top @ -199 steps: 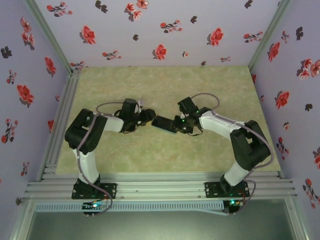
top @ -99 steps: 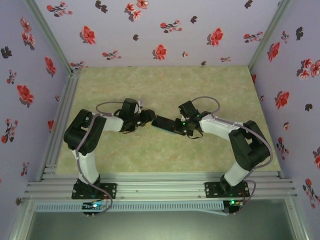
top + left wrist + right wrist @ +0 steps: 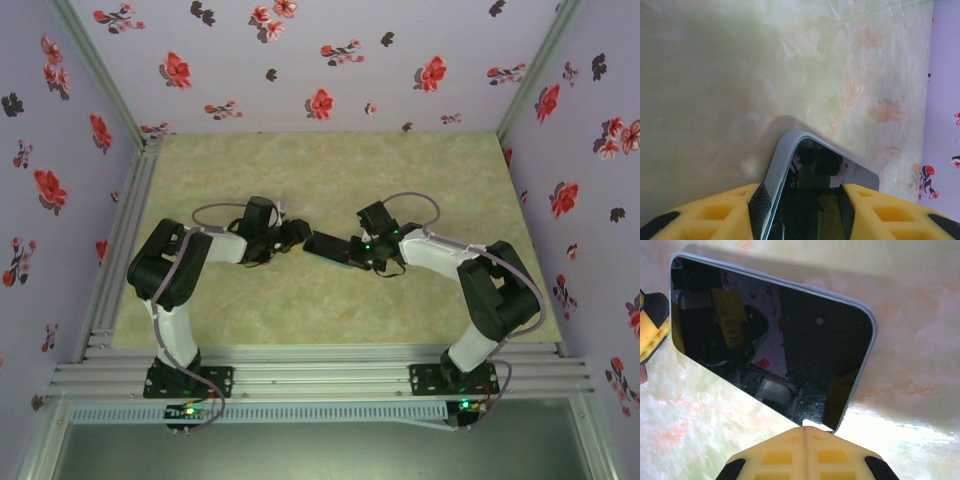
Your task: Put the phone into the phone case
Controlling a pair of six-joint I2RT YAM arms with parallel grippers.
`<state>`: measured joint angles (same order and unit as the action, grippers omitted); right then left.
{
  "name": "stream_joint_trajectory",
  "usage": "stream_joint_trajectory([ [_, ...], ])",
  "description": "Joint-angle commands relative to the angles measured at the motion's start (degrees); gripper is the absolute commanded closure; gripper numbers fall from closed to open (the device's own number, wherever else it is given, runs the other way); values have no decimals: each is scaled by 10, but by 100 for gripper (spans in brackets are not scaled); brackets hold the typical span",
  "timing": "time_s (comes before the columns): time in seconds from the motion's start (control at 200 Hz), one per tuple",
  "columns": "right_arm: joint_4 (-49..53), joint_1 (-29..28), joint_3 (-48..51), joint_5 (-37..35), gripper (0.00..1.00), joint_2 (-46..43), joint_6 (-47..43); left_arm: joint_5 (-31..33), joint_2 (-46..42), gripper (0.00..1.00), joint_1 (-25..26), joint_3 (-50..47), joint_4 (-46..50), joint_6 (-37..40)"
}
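My left tool (image 3: 802, 194) is part open at the phone's end, with one yellow finger beside its edge and the other in front of the glass. The glass runs straight out ahead of that tool, over the table (image 3: 715, 75). A pale grey rim hugs the edge and far corner. I take it for the phone case (image 3: 781, 162), though I can't tell whether every side is seated.

My right tool (image 3: 805, 432) is closed, its fingers pressed together with nothing between them. The phone lies directly ahead of it, with the near corner just beyond the fingertips. I can't tell whether they touch.

From above, the phone's long axis runs from one tool to the other, so the two face each other along it. The right is near enough to push, so I judge any pressing-in falls to it, aimed forward at that near corner.
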<state>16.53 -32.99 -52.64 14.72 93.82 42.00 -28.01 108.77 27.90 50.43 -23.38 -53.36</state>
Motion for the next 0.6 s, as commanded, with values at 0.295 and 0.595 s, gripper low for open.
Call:
stream_joint_trajectory([
  [0.295, 4, 0, 14, -18, 100, 17, 5, 8, -13, 53, -1, 0, 22, 14],
  [0.595, -6, 0, 16, -16, 100, 36, 11, 8, -14, 53, -2, -2, 21, 14],
])
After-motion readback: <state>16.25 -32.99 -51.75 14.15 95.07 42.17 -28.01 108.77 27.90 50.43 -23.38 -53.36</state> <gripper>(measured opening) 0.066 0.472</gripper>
